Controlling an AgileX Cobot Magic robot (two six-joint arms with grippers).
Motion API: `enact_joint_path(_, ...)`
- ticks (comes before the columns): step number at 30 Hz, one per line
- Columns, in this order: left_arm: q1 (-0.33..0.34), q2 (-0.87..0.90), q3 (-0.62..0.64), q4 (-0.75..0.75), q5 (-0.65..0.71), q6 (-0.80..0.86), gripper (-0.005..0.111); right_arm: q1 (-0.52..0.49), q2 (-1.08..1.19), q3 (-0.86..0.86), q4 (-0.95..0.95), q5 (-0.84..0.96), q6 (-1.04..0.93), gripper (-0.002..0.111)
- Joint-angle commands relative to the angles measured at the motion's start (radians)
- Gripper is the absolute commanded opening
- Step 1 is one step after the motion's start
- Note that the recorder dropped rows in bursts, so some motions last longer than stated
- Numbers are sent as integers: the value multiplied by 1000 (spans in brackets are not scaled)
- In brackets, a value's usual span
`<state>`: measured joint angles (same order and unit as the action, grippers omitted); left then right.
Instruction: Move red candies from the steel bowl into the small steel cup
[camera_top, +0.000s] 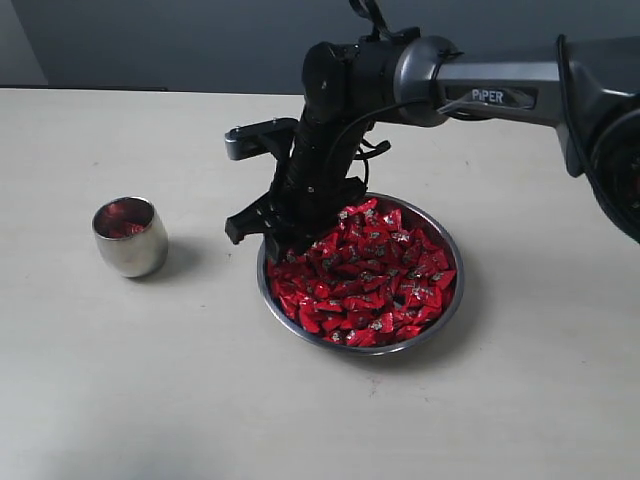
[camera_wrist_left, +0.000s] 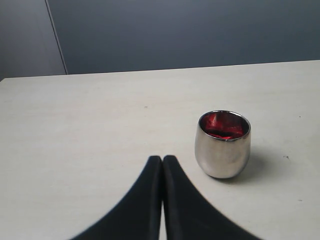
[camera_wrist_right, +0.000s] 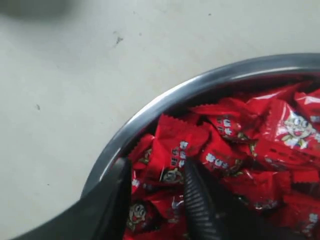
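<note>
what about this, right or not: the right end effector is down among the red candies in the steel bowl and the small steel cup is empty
Not quite: the small steel cup holds red candies, as the left wrist view shows. The right end effector is just above those in the steel bowl.

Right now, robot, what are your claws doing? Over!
Left claw shut, empty, away from small steel cup. Right claw open, just above red candies at steel bowl rim. Cup shows red inside. Nothing blocking seen.
</note>
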<state>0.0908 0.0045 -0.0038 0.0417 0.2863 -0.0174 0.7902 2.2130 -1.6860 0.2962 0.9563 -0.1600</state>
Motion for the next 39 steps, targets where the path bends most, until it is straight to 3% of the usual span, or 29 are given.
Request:
enact_joint_path(1, -8, -4, 4, 1, -2, -3, 0, 1, 11, -5, -4, -16, 9, 35)
enact_joint_path(39, -8, -4, 4, 1, -2, -3, 0, 1, 51, -7, -4, -49, 26, 28)
